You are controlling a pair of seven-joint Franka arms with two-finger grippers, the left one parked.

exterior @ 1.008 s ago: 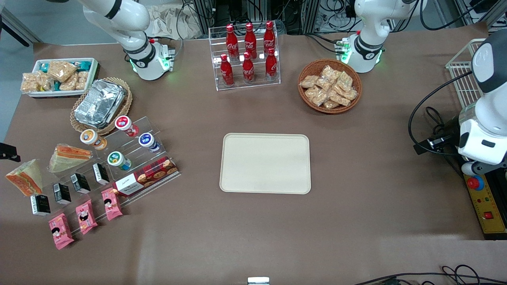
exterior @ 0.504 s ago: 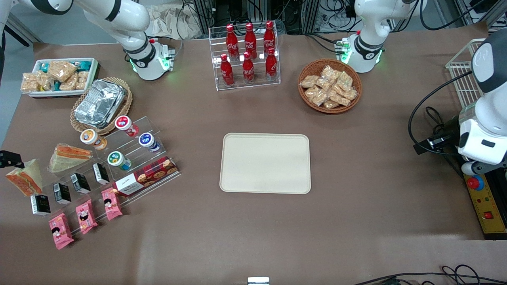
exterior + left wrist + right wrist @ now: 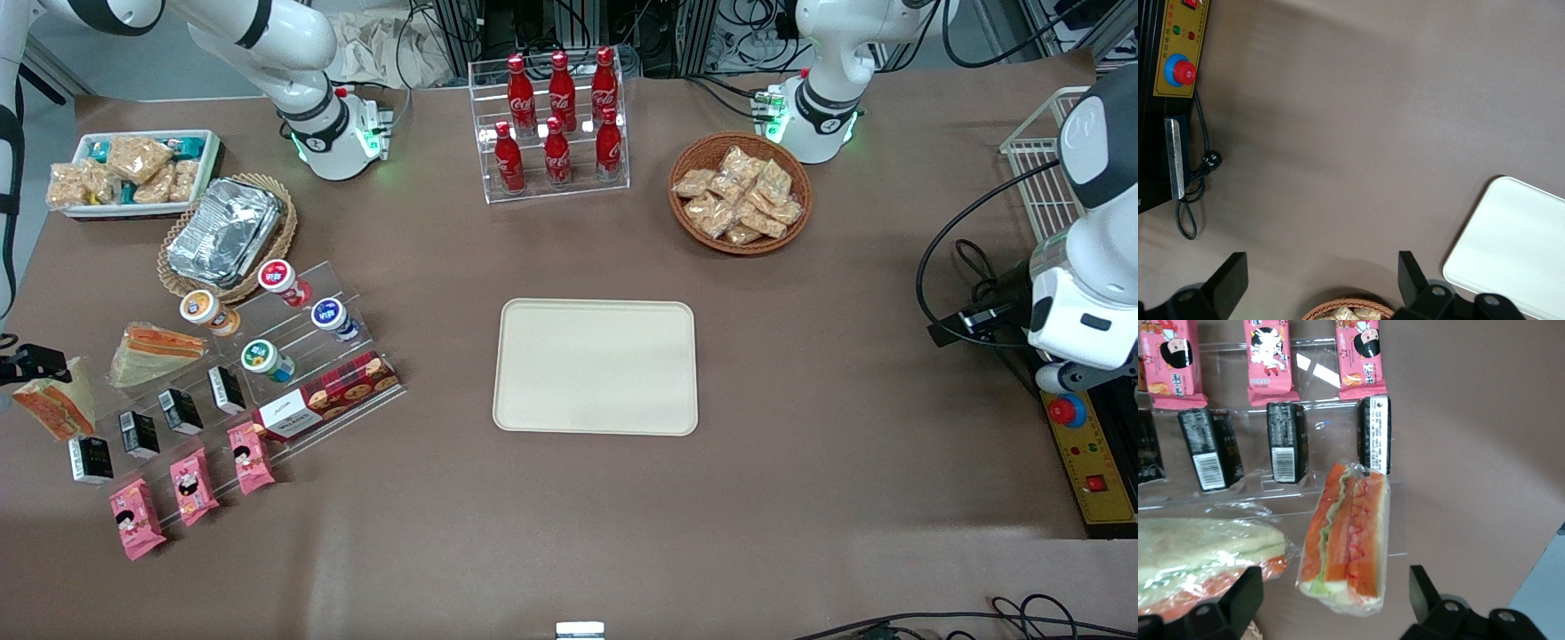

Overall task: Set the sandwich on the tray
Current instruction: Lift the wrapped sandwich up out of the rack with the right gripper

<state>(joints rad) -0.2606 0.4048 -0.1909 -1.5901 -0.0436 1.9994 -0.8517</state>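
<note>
The pincer (image 3: 22, 364) hangs at the working arm's end of the bench (image 3: 800, 498), well above the sandwich (image 3: 55, 402). In the wrist view its two dark fingers (image 3: 1238, 600) stand wide apart on either side of the sandwich (image 3: 1348, 537) without touching it, so it grips nothing. The sandwich stands on edge on the clear acrylic display step (image 3: 293, 302), its orange and green filling showing through the wrap. Beside it lies a second wrapped sandwich (image 3: 153, 353), with small black boxes (image 3: 138, 433) and pink snack packets (image 3: 191, 484) nearer the front camera. The cream tray (image 3: 596, 366) sits bare at the bench's middle, well apart from the sandwich.
</note>
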